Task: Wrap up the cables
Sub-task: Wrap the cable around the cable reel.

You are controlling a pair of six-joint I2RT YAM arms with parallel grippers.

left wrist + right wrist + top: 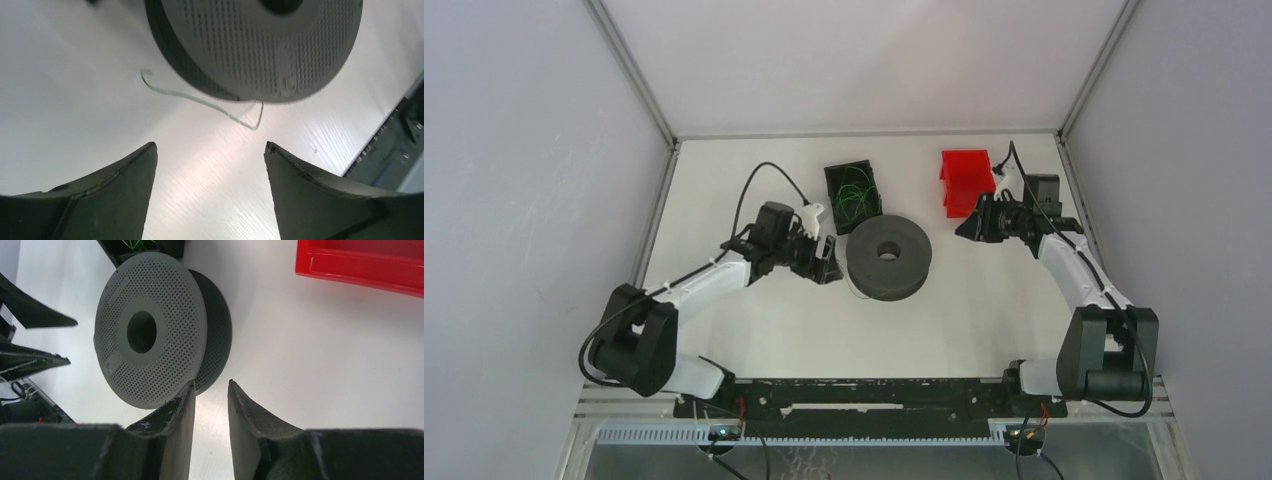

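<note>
A thin green cable (187, 97) lies loose on the white table, running out from under the edge of a grey perforated spool (255, 45). More green cables (856, 195) sit tangled in a black bin (829, 185) just behind the spool (887, 257). My left gripper (210, 147) is open wide just short of the loose cable, at the spool's left side (832, 260), with nothing between its fingers. My right gripper (211, 385) is to the right of the spool (150, 330), with a narrow gap between its jaws and nothing in it.
A red bin (966, 180) stands at the back right, just behind the right gripper (966, 228). The black bin's corner (115, 252) shows behind the spool. Enclosure walls close in the table on the left, back and right.
</note>
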